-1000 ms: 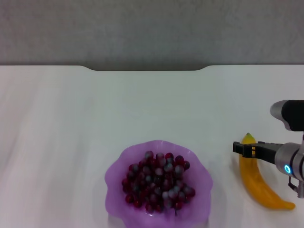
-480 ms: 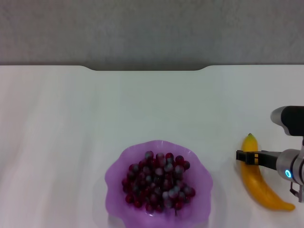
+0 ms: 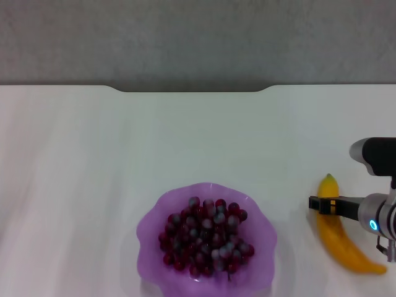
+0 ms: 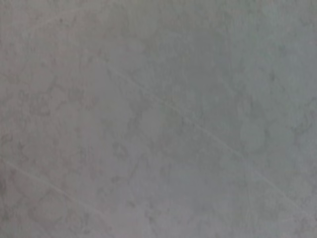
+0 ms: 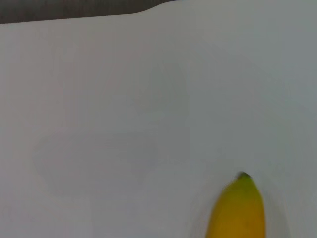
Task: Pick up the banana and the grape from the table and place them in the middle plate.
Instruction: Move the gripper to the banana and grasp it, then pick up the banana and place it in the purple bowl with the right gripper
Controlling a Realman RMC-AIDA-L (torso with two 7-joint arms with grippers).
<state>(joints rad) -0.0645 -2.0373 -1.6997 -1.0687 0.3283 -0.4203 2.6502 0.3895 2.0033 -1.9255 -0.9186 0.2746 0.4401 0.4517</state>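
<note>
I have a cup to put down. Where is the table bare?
The table is bare left of and beyond the middle plate. It is crowded at right, where the right tool sits at the banana; the grape fills the plate.

the grape (image 3: 206,236) lies in the middle plate (image 3: 154,218) on the table (image 3: 124,148), the banana (image 3: 340,238) to its right.

Banana (image 3: 339,238) smooth, plastic-looking; plate (image 3: 154,216) translucent purple, probably plastic; table (image 3: 124,148) matt white.
</note>
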